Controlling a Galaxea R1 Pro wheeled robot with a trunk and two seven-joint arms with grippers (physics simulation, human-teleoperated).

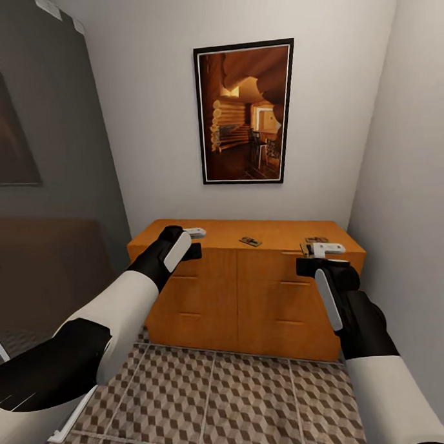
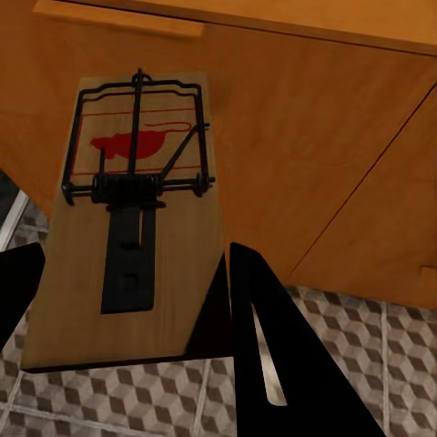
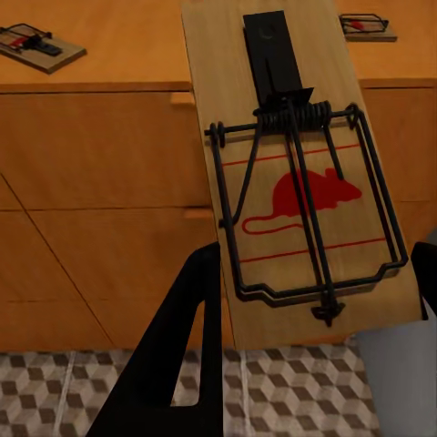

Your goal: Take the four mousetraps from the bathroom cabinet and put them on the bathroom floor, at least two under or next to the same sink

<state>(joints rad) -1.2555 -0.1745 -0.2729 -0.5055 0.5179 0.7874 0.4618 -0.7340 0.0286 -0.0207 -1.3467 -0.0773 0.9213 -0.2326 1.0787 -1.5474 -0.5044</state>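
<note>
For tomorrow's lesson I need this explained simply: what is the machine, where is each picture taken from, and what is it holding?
It is a simulated two-armed robot. The head camera looks down over both arms at a cabinet on the tiled floor. The other two pictures come from cameras near each gripper. The left gripper holds one mousetrap; the right gripper holds another. Two more traps lie on the cabinet top, one near the middle and one by its right end.
</note>
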